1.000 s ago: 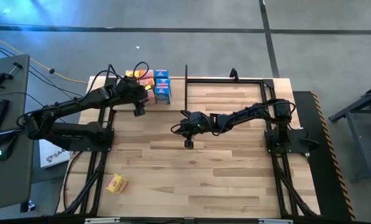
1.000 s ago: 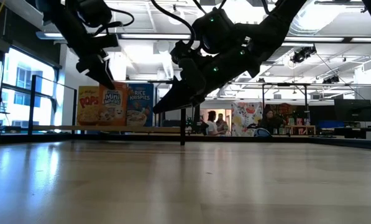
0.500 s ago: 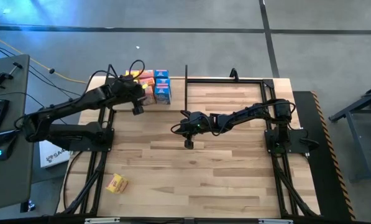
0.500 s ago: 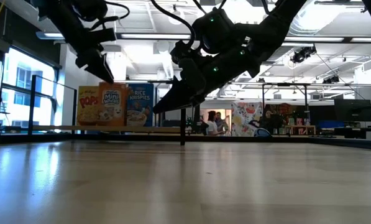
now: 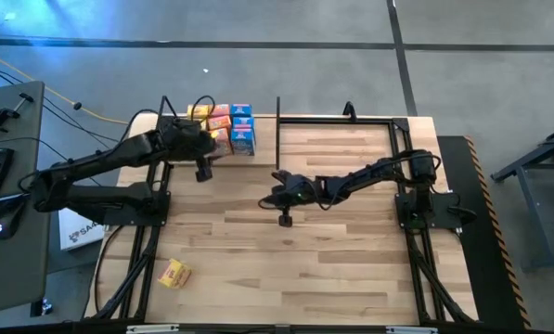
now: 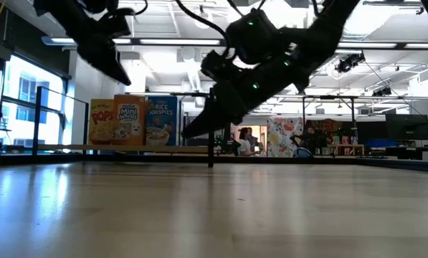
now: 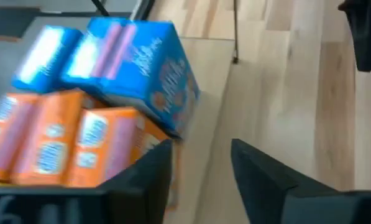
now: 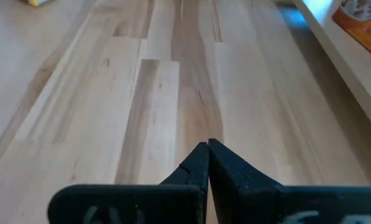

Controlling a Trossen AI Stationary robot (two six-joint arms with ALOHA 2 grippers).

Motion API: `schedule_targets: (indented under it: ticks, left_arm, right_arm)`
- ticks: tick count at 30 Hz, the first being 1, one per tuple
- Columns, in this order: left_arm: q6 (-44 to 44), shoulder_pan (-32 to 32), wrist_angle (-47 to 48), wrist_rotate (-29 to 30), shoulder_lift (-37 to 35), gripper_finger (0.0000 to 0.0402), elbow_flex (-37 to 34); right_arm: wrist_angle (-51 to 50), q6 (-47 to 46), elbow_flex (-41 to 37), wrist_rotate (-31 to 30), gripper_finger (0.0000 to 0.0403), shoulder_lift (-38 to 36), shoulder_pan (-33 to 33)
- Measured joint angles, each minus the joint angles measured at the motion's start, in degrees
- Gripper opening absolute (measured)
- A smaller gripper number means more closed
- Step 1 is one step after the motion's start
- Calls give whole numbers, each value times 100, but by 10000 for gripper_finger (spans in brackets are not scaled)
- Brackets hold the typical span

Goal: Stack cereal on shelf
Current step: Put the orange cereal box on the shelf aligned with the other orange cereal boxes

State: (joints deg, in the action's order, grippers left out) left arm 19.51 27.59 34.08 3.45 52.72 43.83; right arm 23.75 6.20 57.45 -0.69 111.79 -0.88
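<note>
Left claw hangs empty just beside the cluster of small yellow, orange and blue cardboard cereal boxes at the far left corner of the slatted light-wood counter. In the left wrist view its two dark fingers stand apart with nothing between them, the blue and orange boxes close ahead. Low view shows three boxes upright side by side on the raised light-wood shelf board with thin black posts.

Right claw hovers over mid-counter, well apart from any box; in the right wrist view its fingertips are pressed together, holding nothing.

One lone yellow cereal box lies flat near the front left edge of the counter, well apart from both claws.

Judgement: between placements; most boxes look already shelved and the left arm appears free of the stack. Next move likely calls for the left arm to travel to the stray yellow box, claw open, and grip it across its narrow sides. Whether the box lies within easy reach cannot be told.
</note>
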Motion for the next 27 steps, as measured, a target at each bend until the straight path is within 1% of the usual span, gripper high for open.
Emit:
schedule_targets:
  ticks: [2, 5, 8, 11, 13, 16, 19, 22, 27]
  left_arm:
    - [-201, -61, -196, 2, -104, 130, -311]
    - [-448, -125, -329, 85, -262, 89, -686]
    - [-691, -195, -416, 354, -335, 53, -734]
    - [-1175, -190, -393, 628, -325, 24, -736]
    - [-1522, -190, -404, 776, -293, 9, -734]
    - [-1907, -190, -401, 789, -192, 2, -736]
    - [-2175, -191, -392, 797, -103, 3, -736]
    - [-2313, -238, -533, 808, 3, 1, -738]
    - [-2482, -233, -1044, 858, 215, 1, -808]
  right_arm:
    - [608, -44, -320, -26, 0, 0, 58]
    - [1838, -298, -904, 207, 0, 0, 105]
    - [2756, -567, -1379, 538, 0, -49, 81]
    - [3592, -1046, -1730, 535, 0, -157, 0]
    - [4088, -1148, -1886, 544, 0, -192, -37]
    - [4103, -1011, -2122, 751, 0, -347, -59]
    - [4150, -1003, -2270, 775, 0, -525, -117]
    - [4160, -930, -2342, 825, 0, -622, -146]
    - [4153, -876, -2393, 988, 0, -710, -139]
